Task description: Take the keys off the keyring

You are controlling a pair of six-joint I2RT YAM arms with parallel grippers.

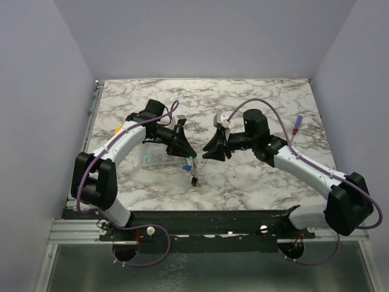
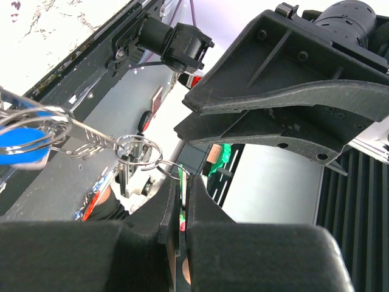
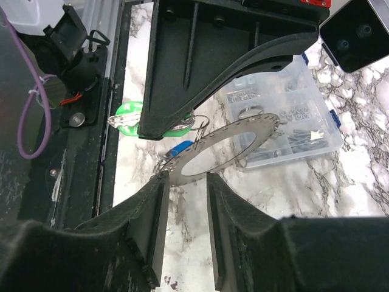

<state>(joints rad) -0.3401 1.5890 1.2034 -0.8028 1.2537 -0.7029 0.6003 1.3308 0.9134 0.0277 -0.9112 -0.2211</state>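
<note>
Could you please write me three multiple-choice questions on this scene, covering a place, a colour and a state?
1. Where is the clear box?
A. On the table, beside the left gripper
B. Stacked on an arm's base
C. At the table's far edge

2. What colours are the two plastic key heads?
A. Red and yellow
B. Green and blue
C. Black and white

3. How do the right gripper's jaws stand?
A. Shut on a key
B. Shut on the box
C. Open

Answers:
1 A: the top view shows it on the marble by that gripper.
2 B: the green key and blue key show in the right wrist view.
3 C: a gap shows between its fingers, at the keyring's edge.
</note>
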